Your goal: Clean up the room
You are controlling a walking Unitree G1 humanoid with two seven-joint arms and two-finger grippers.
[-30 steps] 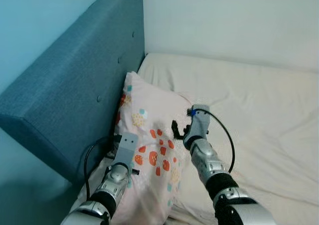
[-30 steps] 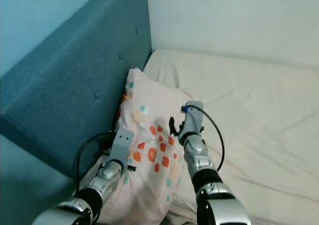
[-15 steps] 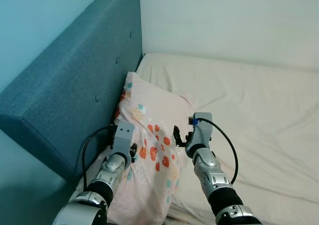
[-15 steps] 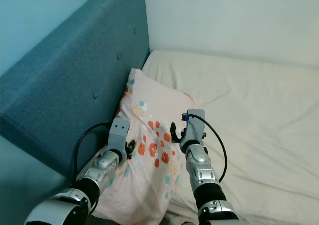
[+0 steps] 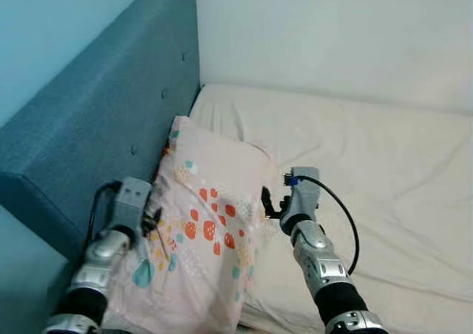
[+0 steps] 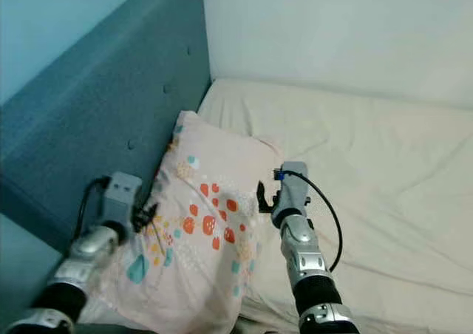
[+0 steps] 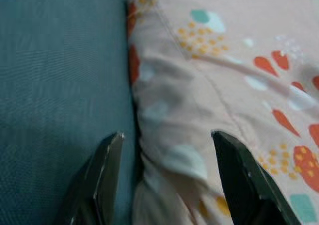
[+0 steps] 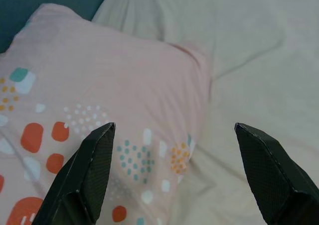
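Note:
A pink pillow point(image 5: 211, 216) with orange, teal and yellow spots lies at the head of the bed, its left side against the blue headboard point(image 5: 96, 127). My left gripper point(image 5: 153, 220) is at the pillow's left edge, beside the headboard. In the left wrist view that gripper point(image 7: 167, 135) is open, with the pillow's point(image 7: 199, 85) edge between its fingers point(image 7: 107, 168). My right gripper point(image 5: 267, 202) hovers at the pillow's right edge. The right wrist view shows it point(image 8: 173, 128) open over the pillow's corner point(image 8: 124, 100), holding nothing.
The cream sheet of the mattress point(image 5: 369, 157) spreads to the right, wrinkled and bare. A white wall point(image 5: 332, 31) closes the far side. The pale blue wall point(image 5: 44, 24) rises behind the headboard at the left.
The view has shifted a little. My left gripper has moved from the pillow's face out to its left edge by the headboard. The right gripper stays at the right edge.

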